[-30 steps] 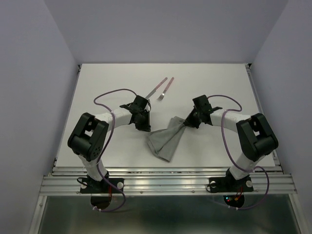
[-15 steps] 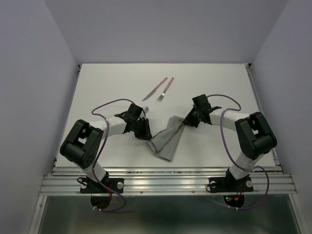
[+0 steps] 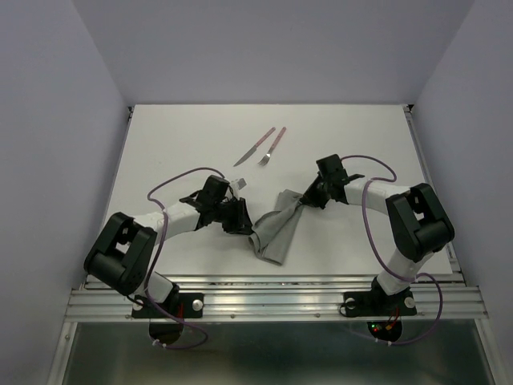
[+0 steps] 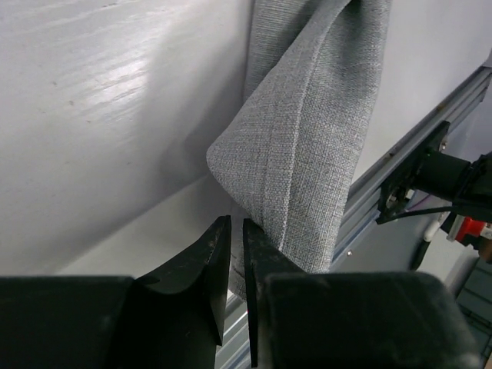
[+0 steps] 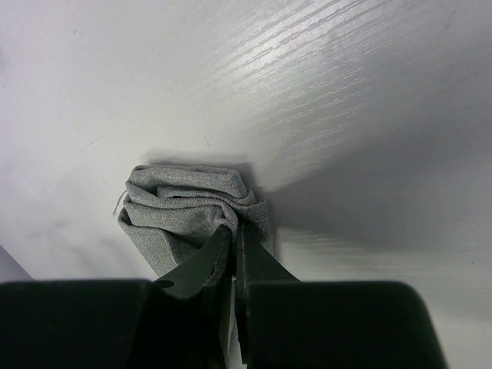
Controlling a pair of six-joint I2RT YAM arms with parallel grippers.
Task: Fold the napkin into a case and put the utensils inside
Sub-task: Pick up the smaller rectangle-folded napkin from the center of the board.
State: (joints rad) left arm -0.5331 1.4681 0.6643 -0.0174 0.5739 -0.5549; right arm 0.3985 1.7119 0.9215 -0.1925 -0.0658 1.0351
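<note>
Two finger pairs at your napkin [image 3: 275, 228]
Your right fingers [image 5: 229, 240] clench its bunched end; you cannot tell whether your left fingers [image 4: 247, 234], barely parted, pinch its edge. Knife [image 3: 255, 147] and fork [image 3: 273, 146] lie beyond both.

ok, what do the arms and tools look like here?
Left arm and right arm: white tubular links, bulky black joint housings. A thin purple cable loops along each. Left tool and right tool: black, two tapered fingers. Small red and green lights sit below the right base.
</note>
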